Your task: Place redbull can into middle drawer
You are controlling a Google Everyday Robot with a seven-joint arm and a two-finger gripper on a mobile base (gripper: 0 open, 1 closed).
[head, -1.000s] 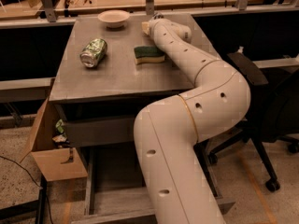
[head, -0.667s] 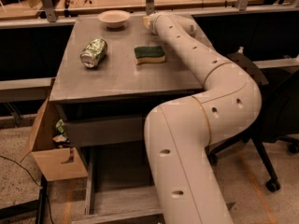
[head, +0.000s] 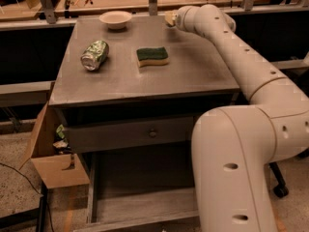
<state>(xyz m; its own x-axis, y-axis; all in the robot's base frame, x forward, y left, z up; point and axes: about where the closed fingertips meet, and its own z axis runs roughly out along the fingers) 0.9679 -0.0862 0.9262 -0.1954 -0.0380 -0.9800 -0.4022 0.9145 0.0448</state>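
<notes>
My gripper [head: 170,18] is at the far edge of the table top, right of the bowl, and only a small pale tip of it shows past the arm's wrist [head: 200,19]. The redbull can is not in view; nothing slim and silver shows on the table. The middle drawer [head: 145,204] is pulled open below the table, a wide shallow grey drawer whose flat bottom shows nothing lying in it. Its right part is hidden behind my arm.
A crushed green-and-white can [head: 95,55] lies on its side on the grey table top [head: 193,76]. A green sponge [head: 152,56] lies mid-table, a white bowl [head: 115,19] at the back. A shut drawer front with a knob [head: 152,133]. A cardboard box [head: 53,166] stands at the left.
My arm has swung back and to the right. The wrist has lifted and moved right, and the gripper sits at the table's far edge.
</notes>
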